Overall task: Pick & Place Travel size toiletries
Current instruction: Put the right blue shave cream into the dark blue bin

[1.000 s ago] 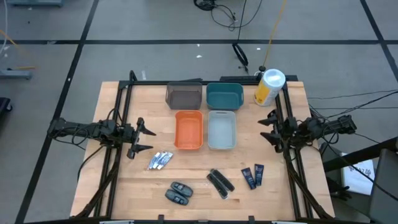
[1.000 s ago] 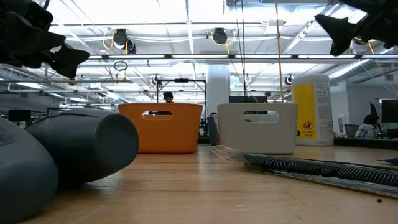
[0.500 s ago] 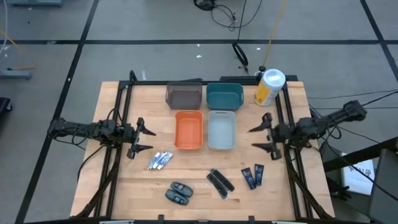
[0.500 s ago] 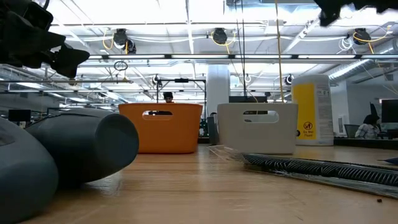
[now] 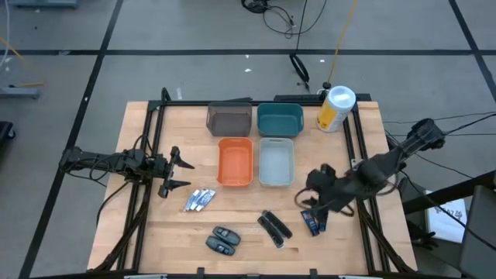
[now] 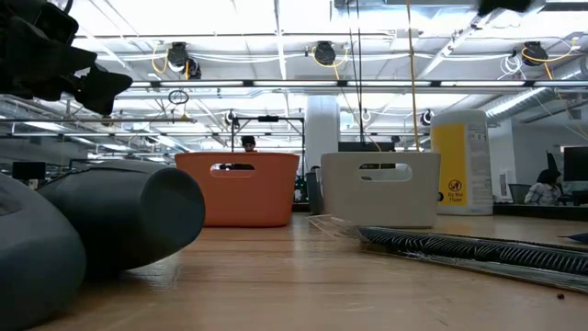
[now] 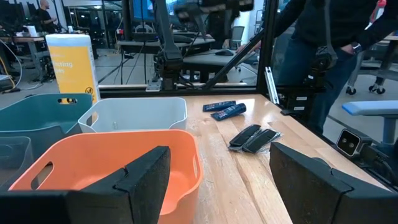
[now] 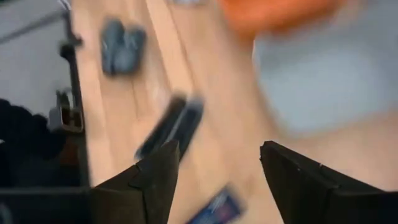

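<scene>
- Reach under way: right gripper out over the right part of the bench, still high above the dark blue tubes, fingers about half open and holding nothing.
- Dark blue tubes side by side, near of the pale grey bin; slim black bars just left of them, dark grey ovals farther left near the front edge, silvery-white tubes left of centre.
- Left gripper waiting at the left side, beside the orange bin, fingers parted and empty.
- Advice for the step, as a judgement: line up over one tube only, fingers straddling its short width, since the pair lies touching or nearly so.
- Come straight down and close gently; thin tubes likely to slide or tip on bare wood.
- Keep clear of the black bars while descending.
- Lift well off the bench before crossing toward the bins, to clear their rims.
</scene>
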